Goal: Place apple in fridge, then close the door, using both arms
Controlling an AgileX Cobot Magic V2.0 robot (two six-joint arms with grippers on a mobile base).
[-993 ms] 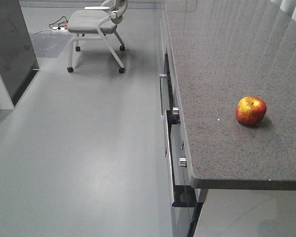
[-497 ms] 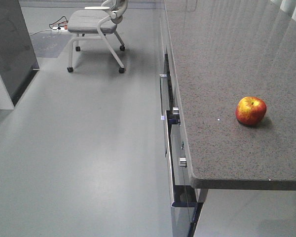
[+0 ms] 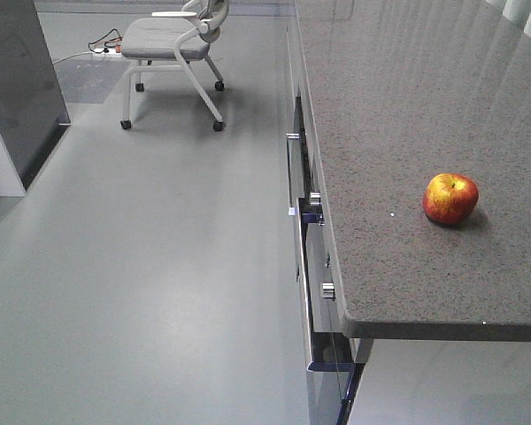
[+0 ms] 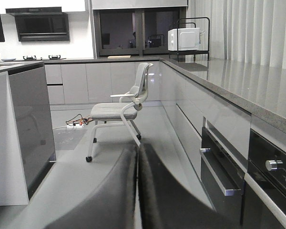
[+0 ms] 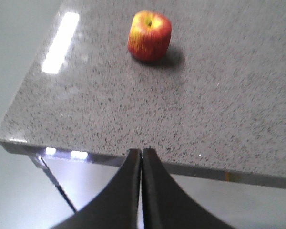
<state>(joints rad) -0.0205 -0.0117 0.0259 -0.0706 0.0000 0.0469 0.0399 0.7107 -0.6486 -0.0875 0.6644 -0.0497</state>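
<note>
The apple, red with yellow patches, sits on the speckled grey counter near its front corner. My right gripper is shut and holds nothing. Its tips are level with the counter's near edge, and the apple lies well beyond them, slightly to the left. My left gripper is also shut and empty, a little above counter height and pointing toward a chair. The fridge and its door are out of view.
A grey office chair stands on the floor at the back with a power strip beside it. Oven fronts with handles and knobs line the counter's side. A dark grey panel stands at the left.
The apple and the room have not moved. A small dark sliver now shows at the front view's right edge, just below the counter's edge.
</note>
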